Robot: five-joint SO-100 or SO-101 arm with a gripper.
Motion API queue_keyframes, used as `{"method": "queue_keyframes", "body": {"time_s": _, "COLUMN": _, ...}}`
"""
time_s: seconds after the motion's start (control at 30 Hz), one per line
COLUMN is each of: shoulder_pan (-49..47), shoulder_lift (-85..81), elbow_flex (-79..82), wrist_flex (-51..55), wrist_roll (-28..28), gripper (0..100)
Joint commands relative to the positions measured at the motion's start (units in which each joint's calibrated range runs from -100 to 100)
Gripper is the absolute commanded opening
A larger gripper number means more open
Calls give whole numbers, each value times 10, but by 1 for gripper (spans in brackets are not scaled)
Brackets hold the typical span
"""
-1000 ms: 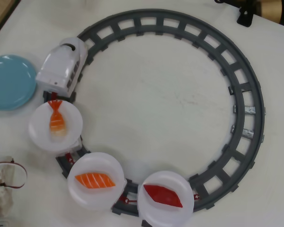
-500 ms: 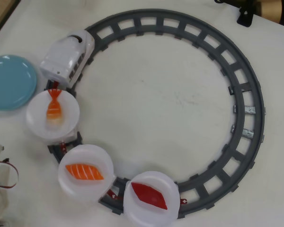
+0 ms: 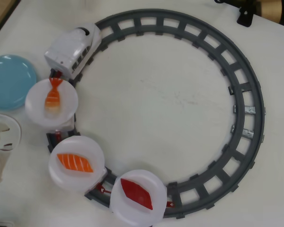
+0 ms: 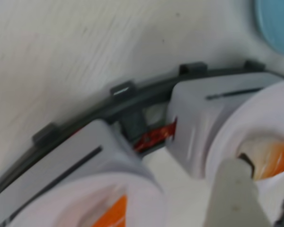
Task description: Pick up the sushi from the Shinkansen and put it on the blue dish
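Note:
In the overhead view the white Shinkansen (image 3: 73,49) stands on the grey ring track at the upper left, pulling three cars with round white plates. The sushi (image 3: 75,162), orange with white stripes, lies on the middle plate. The blue dish (image 3: 9,80) lies empty left of the train and shows at the top right of the wrist view (image 4: 277,23). My gripper is partly visible in the overhead view. In the blurred wrist view my gripper (image 4: 265,198) hangs low over the right-hand plate, its pale finger (image 4: 236,194) beside an orange piece (image 4: 272,158). The jaws stand apart.
An orange shrimp piece (image 3: 52,96) sits on the first plate, a dark red piece (image 3: 136,193) on the last. The grey track (image 3: 246,109) forms a ring on the table. My white arm shows below the blue dish. Dark hardware (image 3: 246,14) sits at the top right.

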Motion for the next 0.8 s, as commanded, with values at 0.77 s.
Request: {"method": "queue_keyframes", "body": {"time_s": 0.77, "shoulder_pan": 111, "shoulder_lift": 338, "elbow_flex": -316, "wrist_flex": 161, "wrist_roll": -88, "gripper": 29}}
